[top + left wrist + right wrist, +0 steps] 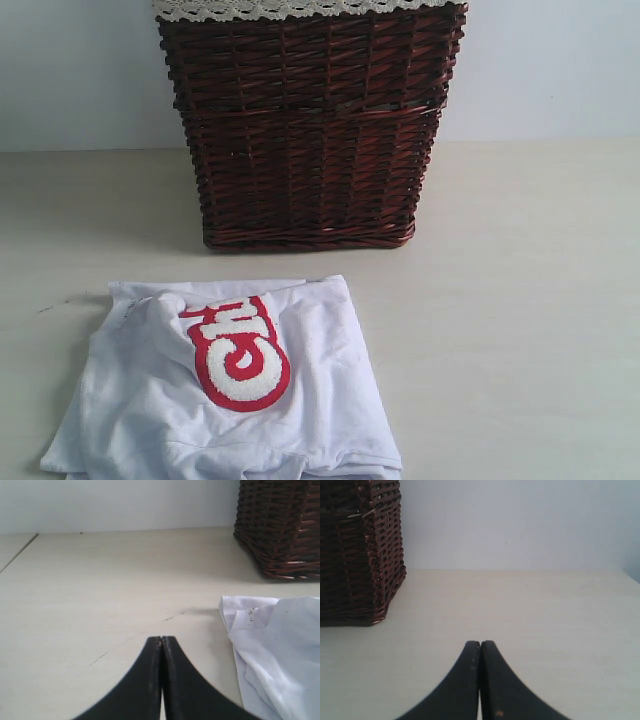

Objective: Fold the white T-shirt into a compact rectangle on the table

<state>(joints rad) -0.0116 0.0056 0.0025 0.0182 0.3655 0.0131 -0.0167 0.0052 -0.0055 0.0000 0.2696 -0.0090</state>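
The white T-shirt lies crumpled on the pale beige table at the front, left of the middle, with its red band of fuzzy white letters facing up. Neither arm shows in the exterior view. In the left wrist view my left gripper is shut and empty above bare table, with a corner of the shirt off to one side and apart from it. My right gripper is also shut and empty over bare table; the shirt is out of that view.
A tall dark brown wicker basket with white lace trim stands at the back middle, just behind the shirt. It shows at the edge of both wrist views. A white wall rises behind the table.
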